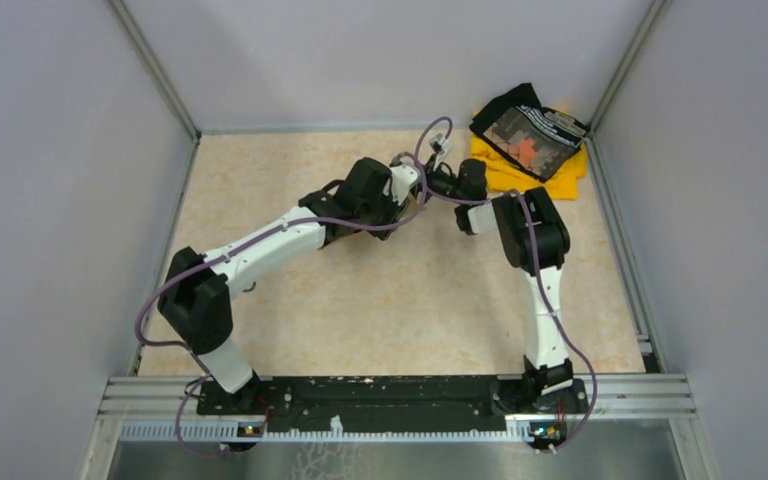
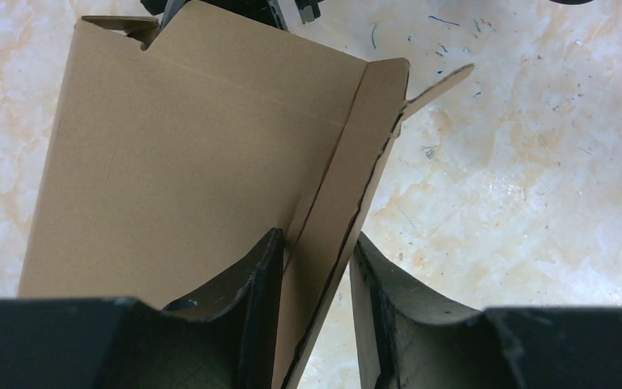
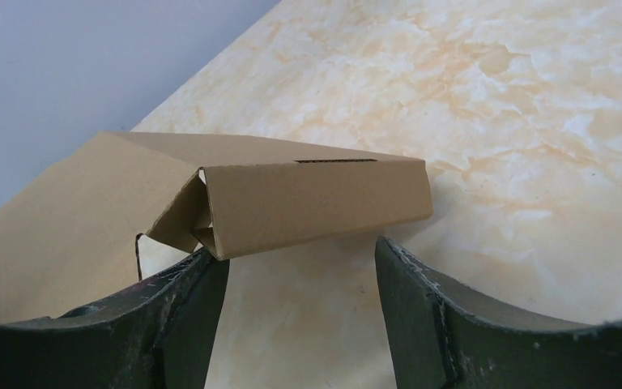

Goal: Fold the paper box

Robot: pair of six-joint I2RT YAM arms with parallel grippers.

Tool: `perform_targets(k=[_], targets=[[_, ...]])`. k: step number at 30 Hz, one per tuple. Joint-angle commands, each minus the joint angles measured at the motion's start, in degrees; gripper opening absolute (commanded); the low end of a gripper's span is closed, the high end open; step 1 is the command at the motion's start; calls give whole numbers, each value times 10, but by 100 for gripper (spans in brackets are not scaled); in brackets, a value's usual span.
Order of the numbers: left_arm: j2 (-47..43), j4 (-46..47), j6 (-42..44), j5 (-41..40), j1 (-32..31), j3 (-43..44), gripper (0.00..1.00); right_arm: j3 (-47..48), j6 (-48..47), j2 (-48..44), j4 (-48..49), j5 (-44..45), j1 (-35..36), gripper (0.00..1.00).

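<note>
The paper box [image 2: 186, 154] is plain brown cardboard, with one broad panel and a folded-up side wall. My left gripper [image 2: 317, 243] is shut on that side wall, which stands between its fingers. In the right wrist view the paper box [image 3: 308, 198] shows a folded double wall lying low over the table, just beyond my right gripper [image 3: 300, 247]. That gripper is open, and its left fingertip [image 3: 206, 267] touches the wall's near corner. From above, both arms meet over the box near the table's back middle and hide nearly all of it.
A yellow and black cloth pile [image 1: 530, 140] lies in the back right corner. Grey walls with metal rails [image 1: 160, 75] close in the marbled tabletop [image 1: 360, 310] on three sides.
</note>
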Motion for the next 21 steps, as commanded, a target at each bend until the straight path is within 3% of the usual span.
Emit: perform_targets(k=[1, 5, 13, 21], targets=[[13, -26, 6, 32, 2, 30, 23, 21, -1, -8, 33, -14, 4, 66], [16, -68, 4, 1, 2, 81, 19, -12, 18, -30, 43, -6, -3, 66], [42, -189, -12, -13, 2, 223, 19, -117, 159, -102, 188, -37, -29, 69], [63, -247, -32, 15, 2, 280, 20, -220, 112, -220, 124, -56, -33, 72]])
